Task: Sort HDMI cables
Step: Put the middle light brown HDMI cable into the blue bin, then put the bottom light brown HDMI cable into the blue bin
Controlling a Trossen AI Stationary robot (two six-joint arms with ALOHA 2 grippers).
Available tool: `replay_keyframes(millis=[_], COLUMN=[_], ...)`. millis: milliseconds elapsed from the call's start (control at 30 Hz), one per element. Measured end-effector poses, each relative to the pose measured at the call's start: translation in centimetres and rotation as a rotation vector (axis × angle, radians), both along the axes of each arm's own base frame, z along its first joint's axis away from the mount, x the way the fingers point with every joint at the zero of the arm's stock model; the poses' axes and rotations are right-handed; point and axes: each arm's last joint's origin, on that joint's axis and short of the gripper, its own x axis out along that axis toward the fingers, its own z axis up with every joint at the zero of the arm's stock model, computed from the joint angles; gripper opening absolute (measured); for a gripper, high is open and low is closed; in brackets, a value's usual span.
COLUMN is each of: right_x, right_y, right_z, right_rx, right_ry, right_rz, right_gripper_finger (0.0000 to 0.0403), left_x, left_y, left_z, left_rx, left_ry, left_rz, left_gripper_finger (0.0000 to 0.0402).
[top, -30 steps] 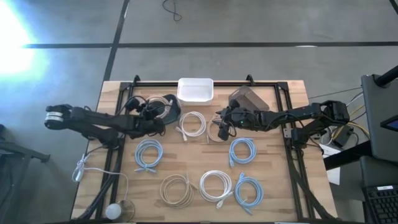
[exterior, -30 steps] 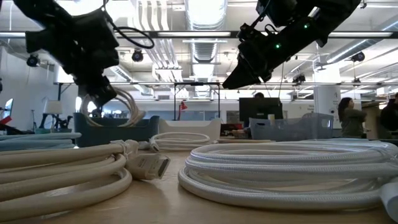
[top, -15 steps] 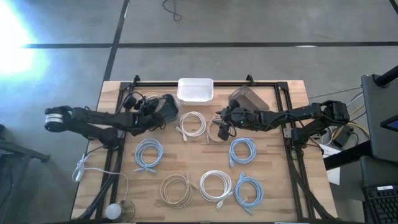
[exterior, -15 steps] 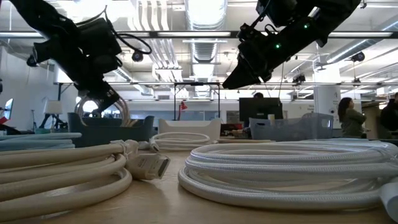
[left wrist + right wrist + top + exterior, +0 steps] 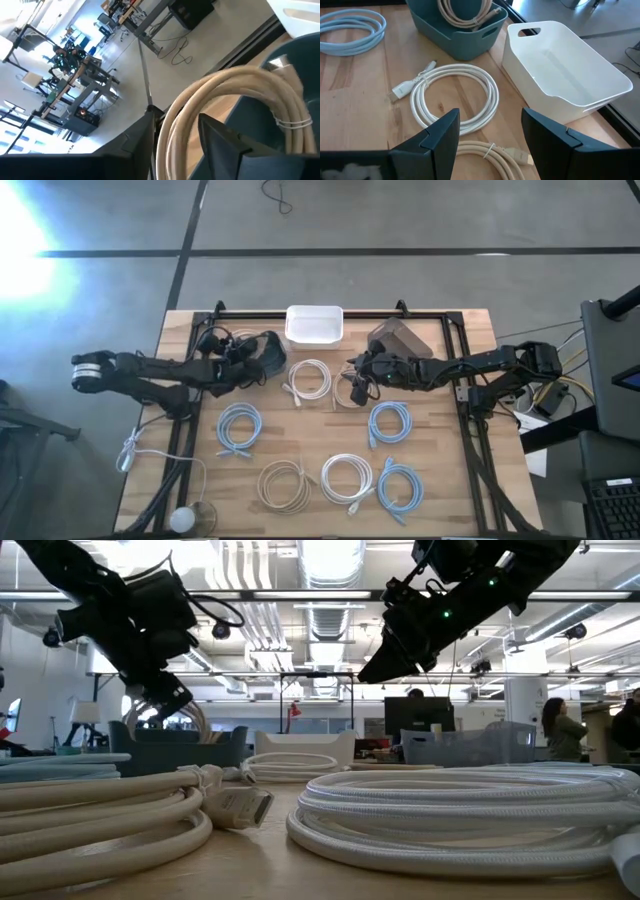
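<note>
My left gripper (image 5: 240, 352) hangs open over the teal bin (image 5: 272, 358) at the far left of the table. Its fingers (image 5: 220, 145) stand on either side of the upper arc of a tan HDMI cable coil (image 5: 235, 85). The lower part of that coil sits inside the bin (image 5: 465, 10). My right gripper (image 5: 354, 380) hovers open near the table's middle, above a tan coil (image 5: 495, 152) and beside a white coil (image 5: 310, 378). Blue coils (image 5: 238, 427), (image 5: 388, 422), (image 5: 400, 485), a tan coil (image 5: 283, 483) and a white coil (image 5: 347, 477) lie flat on the table. My left gripper has the tan coil's upper arc (image 5: 172, 130) running between its two fingers, which slant down at it from the table's left. The turns nearly fill the gap, and I cannot tell whether the fingers touch them. The coil's far part (image 5: 290, 125) rests in the teal bin.
A white bin (image 5: 315, 323) stands at the far middle and a grey bin (image 5: 395, 335) to its right. A loose white cord with a round puck (image 5: 185, 518) trails off the near left corner. A black frame runs along the table's far edge and both sides.
My left gripper has moved a little toward the table's left and far edges and gone down over the teal bin. The tan coil, which hung below the fingers above the bin's rim, has sunk into the bin. My right arm has kept still.
</note>
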Motion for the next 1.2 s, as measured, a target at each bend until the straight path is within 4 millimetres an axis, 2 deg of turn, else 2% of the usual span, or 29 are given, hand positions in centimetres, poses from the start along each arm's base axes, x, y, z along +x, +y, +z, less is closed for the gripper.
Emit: replay_keyframes(millis=[200,300,433,567,700,867,1000,1200], right_x=[0.0,0.0,0.0,0.0,0.0,0.0,0.0,0.2], right_y=[0.0,0.0,0.0,0.0,0.0,0.0,0.0,0.0], right_z=[0.0,0.0,0.0,0.0,0.0,0.0,0.0,-0.6], right_rx=[0.000,0.000,0.000,0.000,0.000,0.024,0.024,0.026], right_ry=[0.000,0.000,0.000,0.000,0.000,-0.011,-0.011,0.008], right_rz=[0.000,0.000,0.000,0.000,0.001,-0.014,-0.014,-0.015], right_gripper_finger=[0.0210,0.0210,0.0210,0.0210,0.0210,0.0210,0.0210,0.0210], left_x=[0.1,0.6,1.4,2.6,4.2,5.6,6.0,5.7], left_y=[0.0,0.0,0.0,-0.2,-1.0,-2.9,-5.1,-8.9], left_z=[0.0,0.3,1.7,4.0,6.0,7.1,6.6,4.9], left_rx=[-0.010,-0.077,-0.082,-0.090,-0.241,-0.585,-0.826,-0.917], left_ry=[-0.017,-0.036,-0.047,-0.090,-0.154,-0.264,-0.333,-0.332], left_rz=[-0.011,-0.069,-0.101,-0.165,-0.398,-0.831,-1.072,-1.212], left_gripper_finger=[0.0190,0.0202,0.0209,0.0207,0.0207,0.0206,0.0206,0.0206])
